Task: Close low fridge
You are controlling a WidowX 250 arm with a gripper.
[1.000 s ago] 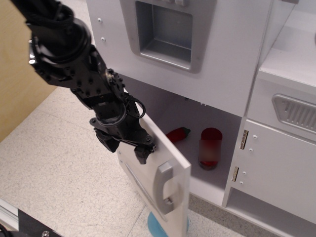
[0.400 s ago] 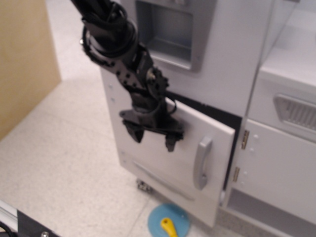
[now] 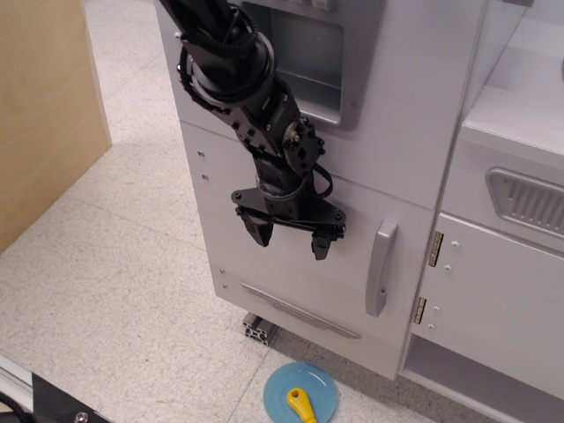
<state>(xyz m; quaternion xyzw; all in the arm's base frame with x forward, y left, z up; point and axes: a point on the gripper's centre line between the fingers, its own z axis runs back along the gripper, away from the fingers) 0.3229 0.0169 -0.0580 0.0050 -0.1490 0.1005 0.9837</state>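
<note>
A: What is seen of the low fridge (image 3: 300, 238)?

B: Its flat white door is seen lying flush with the white front of the toy kitchen. A vertical grey bar handle (image 3: 381, 267) is carried near the door's right edge, and two metal hinges (image 3: 434, 249) are fixed just to the right of that handle.

A: And the end effector (image 3: 291, 236)?

B: It is held in front of the door, left of the handle, with its two black fingers (image 3: 261, 230) spread wide and pointed downward. Nothing is gripped between them. Whether the door is touched by the fingertips cannot be told.

A: What is found around the fridge?

B: Above the door, an upper panel with a recessed grey dispenser (image 3: 300, 53) is seen, partly covered by the black arm. To the right of the hinges, a white cabinet with a grey vent (image 3: 529, 201) is placed. Below the door, a pale speckled floor (image 3: 115, 291) is spread out, and a blue plate (image 3: 301, 397) with a yellow object (image 3: 303, 407) on it is laid there. Beneath the fridge's lower edge, a short piece of metal framing (image 3: 262, 330) is visible. Well to the left of the fridge, a light wooden panel (image 3: 44, 106) is stood upright on the floor.
</note>
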